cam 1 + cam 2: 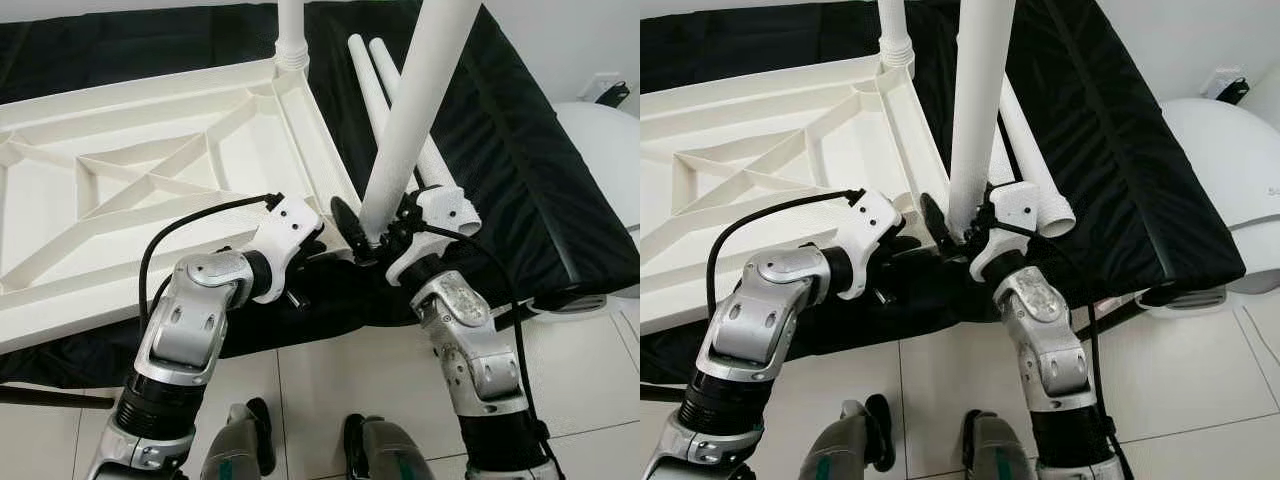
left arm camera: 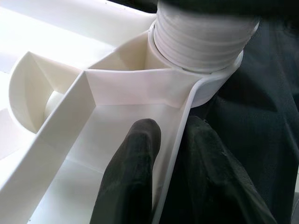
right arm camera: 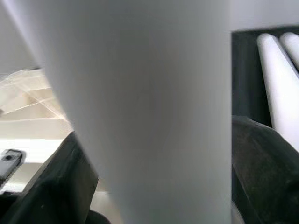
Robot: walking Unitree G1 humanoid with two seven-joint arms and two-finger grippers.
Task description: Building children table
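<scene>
An upturned white tabletop (image 1: 150,190) lies on black cloth (image 1: 520,200), ribs up. The right gripper (image 1: 375,238) clasps an upright table leg (image 1: 415,110) entering the corner socket; the left gripper (image 2: 163,154) pinches the rim, steadying it.

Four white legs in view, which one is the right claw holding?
The upright leg at the tabletop's near corner, in the right claw. Another leg stands at the far corner; two spare legs lie on the black cloth.
</scene>
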